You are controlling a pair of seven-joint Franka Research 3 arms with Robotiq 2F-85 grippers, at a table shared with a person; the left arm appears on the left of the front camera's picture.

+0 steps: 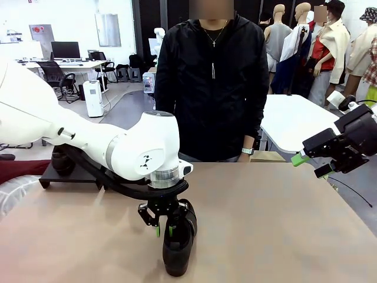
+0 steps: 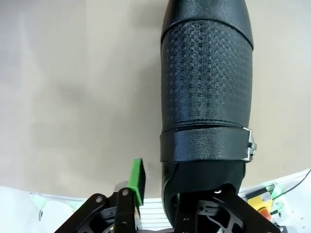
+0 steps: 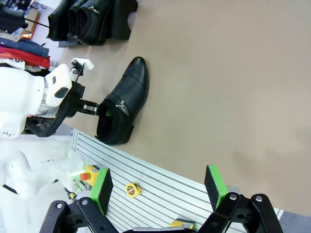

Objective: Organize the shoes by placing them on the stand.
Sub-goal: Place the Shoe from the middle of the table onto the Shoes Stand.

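A black glossy shoe [image 1: 178, 250] stands on the tan table near the front edge, toe away from me. My left gripper [image 1: 165, 229] reaches down at its heel opening. In the left wrist view the shoe [image 2: 206, 97] runs up the picture. One green pad [image 2: 137, 180] stands just outside the side wall with a thin gap, and the other finger is hidden inside the opening. The right wrist view shows the same shoe [image 3: 121, 104]. The black stand [image 1: 76, 175] at the back left holds other shoes [image 3: 82, 17]. My right gripper [image 1: 312, 165] hangs open and empty over the table's right side.
A person in a black jacket [image 1: 212, 88] stands at the far edge. A white slatted ledge [image 3: 160, 174] with a yellow tape measure [image 3: 132, 189] lies along the table's near side. The tan tabletop [image 1: 277, 224] stretches bare to the right of the shoe.
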